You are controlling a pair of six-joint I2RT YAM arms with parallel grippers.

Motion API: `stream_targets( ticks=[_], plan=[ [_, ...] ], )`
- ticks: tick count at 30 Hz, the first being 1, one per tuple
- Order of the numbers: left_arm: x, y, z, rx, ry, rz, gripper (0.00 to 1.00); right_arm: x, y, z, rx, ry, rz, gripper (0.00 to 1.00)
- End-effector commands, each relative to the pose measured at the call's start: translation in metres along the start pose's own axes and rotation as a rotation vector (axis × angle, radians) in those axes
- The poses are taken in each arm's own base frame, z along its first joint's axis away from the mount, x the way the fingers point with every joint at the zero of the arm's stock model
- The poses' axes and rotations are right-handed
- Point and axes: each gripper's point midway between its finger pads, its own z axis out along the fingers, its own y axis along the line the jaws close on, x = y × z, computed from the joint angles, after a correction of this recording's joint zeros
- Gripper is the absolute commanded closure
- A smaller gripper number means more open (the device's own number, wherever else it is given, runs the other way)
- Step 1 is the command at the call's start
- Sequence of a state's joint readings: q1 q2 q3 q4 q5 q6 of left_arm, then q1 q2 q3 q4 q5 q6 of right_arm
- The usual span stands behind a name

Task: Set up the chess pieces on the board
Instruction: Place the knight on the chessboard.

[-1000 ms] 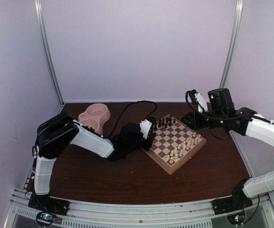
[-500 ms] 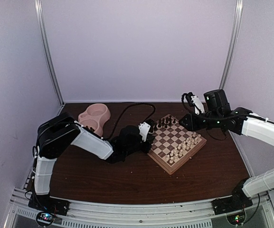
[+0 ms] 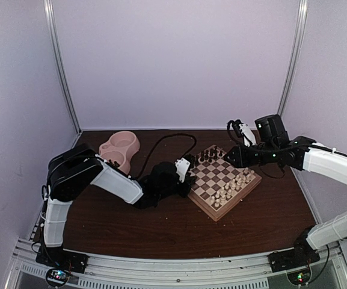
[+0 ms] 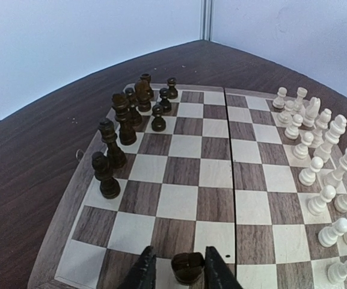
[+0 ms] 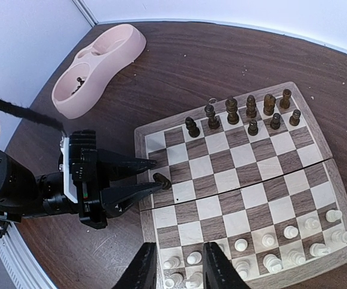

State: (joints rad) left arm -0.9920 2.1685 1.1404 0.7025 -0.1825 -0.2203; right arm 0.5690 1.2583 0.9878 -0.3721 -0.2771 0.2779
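Your left gripper [image 4: 180, 265] has a dark chessman [image 4: 188, 268] between its spread fingers, on the board [image 4: 182, 171].

In the left wrist view the chessman sits on the row nearest the camera. You can see a gap between it and the finger on its left, so the jaws bracket it rather than pinch it. The other dark chessmen [image 4: 128, 120] cluster along the board's left side, well apart from it, and the pale chessmen [image 4: 317, 150] line the opposite side. Your right gripper [image 5: 179, 265] hangs above the board, fingers slightly parted with nothing between them. The pink double bowl [image 5: 101, 63] lies on the table [image 3: 131, 229], off the board's corner.
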Motion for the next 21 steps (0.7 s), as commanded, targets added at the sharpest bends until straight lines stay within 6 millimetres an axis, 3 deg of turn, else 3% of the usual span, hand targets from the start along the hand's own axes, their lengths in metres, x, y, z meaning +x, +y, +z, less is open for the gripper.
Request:
stream_targets(
  ticks=[1,7,14,21],
  plan=[
    [-0.001,-0.005,0.000,0.017,-0.022,-0.016,0.64,-0.003,0.001,0.002,-0.013,-0.007,0.014,0.71],
    [-0.011,-0.004,-0.007,0.008,0.007,-0.014,0.49,-0.003,0.001,0.004,-0.015,0.002,0.014,0.71],
    [-0.019,-0.005,-0.027,0.020,0.113,-0.009,0.48,-0.002,0.001,0.006,-0.016,0.016,0.016,0.71],
    [-0.012,0.003,-0.043,-0.008,0.396,-0.062,0.49,0.006,0.003,0.017,-0.034,0.088,0.026,0.70]
  ],
)
